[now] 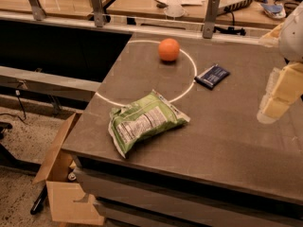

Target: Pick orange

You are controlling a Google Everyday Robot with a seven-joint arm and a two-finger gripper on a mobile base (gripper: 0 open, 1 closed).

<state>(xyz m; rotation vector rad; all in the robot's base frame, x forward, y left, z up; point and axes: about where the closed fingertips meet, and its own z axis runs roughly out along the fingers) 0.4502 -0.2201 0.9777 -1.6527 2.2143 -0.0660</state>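
The orange (169, 49) is small, round and bright. It sits at the far side of the dark table (227, 141), just inside a white circle line drawn on the top. My gripper (278, 94) is at the right edge of the view, pale yellow below a white arm. It hangs above the table's right side, well to the right of the orange and nearer the camera, holding nothing that I can see.
A green snack bag (144, 119) lies near the table's front left. A small dark blue packet (212, 76) lies right of the orange. Metal posts and a rail (210, 15) run behind the table. A cardboard box (59, 186) stands on the floor at left.
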